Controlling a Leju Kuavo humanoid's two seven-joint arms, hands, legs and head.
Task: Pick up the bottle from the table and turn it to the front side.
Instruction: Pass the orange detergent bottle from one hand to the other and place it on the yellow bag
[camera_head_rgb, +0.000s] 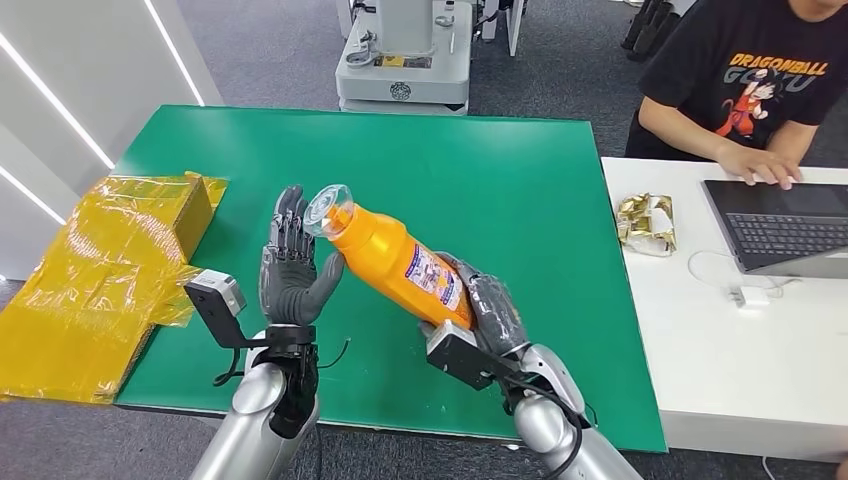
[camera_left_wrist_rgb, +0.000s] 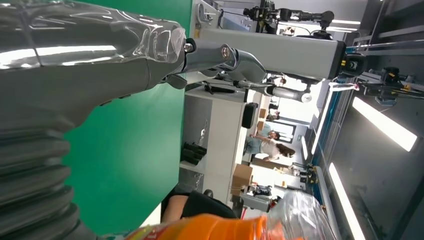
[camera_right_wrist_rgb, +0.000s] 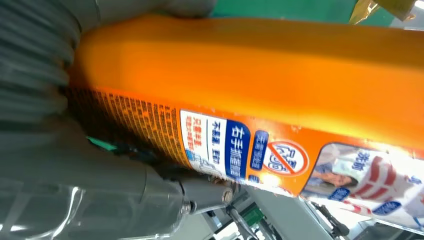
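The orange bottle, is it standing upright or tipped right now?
Tipped. The orange bottle is off the green table, slanting in the right hand, clear cap toward the open left hand.

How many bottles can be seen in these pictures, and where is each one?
1. The orange bottle is held tilted above the green table by the right hand, its clear cap beside the open left hand.

1. Orange glossy plastic bottle (camera_head_rgb: 400, 262) w/ clear plastic cap (camera_head_rgb: 328, 209) is showing a smooth printed paper label (camera_right_wrist_rgb: 280, 160).
2. Green matt table mat (camera_head_rgb: 480, 190) is looking smooth.
3. Yellow crinkly plastic film (camera_head_rgb: 90, 290) is shining.
4. Gold foil wrapper (camera_head_rgb: 645, 222) is glinting.
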